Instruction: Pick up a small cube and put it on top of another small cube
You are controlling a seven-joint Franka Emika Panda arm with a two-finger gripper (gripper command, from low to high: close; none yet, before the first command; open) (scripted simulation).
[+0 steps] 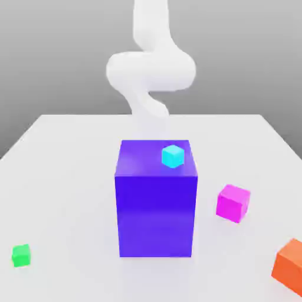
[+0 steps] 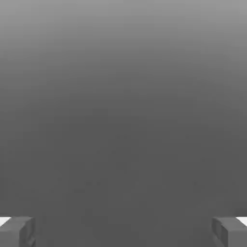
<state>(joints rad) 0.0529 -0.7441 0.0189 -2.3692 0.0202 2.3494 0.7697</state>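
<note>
Magenta colouring identifies the small cube [image 1: 232,204], found on the pale bench [image 1: 71,153] towards the right edge as the exterior view shows it. It sits to that view's right of the purple block [image 1: 156,212], apart from it, with one corner turned towards the camera.

The purple block stands upright around the middle of the bench's width, its broad front face towards the camera. It is the largest of the coloured items noted. Against its top face, near the right edge and closer to the front than the back, is the cyan cube [image 1: 173,156], which appears to rest there at an angle to the block's sides.

The green cube [image 1: 21,255] lies on the bench well out to the exterior view's left, nearer the camera than the magenta one. The orange cube [image 1: 289,266] lies at the exterior view's right, also nearer the camera than the magenta cube, turned at an angle and partly cut off by the frame.

The white arm [image 1: 151,71] is seen beyond the block, its pale lower part overlapping the bench's far edge. In the hand view the gripper [image 2: 123,232] is found open, its two fingers standing wide apart with grey space between them.
</note>
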